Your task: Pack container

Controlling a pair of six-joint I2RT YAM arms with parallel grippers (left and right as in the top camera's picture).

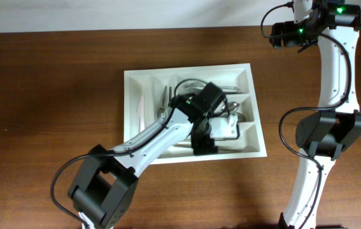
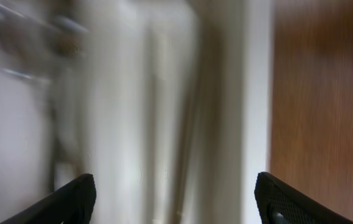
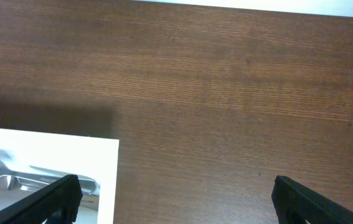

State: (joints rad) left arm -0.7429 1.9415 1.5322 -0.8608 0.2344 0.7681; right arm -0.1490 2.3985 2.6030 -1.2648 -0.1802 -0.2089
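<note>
A robot lab bench is indicated, not a home. A bare brown wooden table is seen, and a white tray of cutlery is set on it as a household prop. Two white-and-black arms are mounted at the table: the left arm is stretched over the tray, and the right arm is placed right of the tray. Black cables are looped along them, and green lights are lit. A pale strip is seen behind the tray.
</note>
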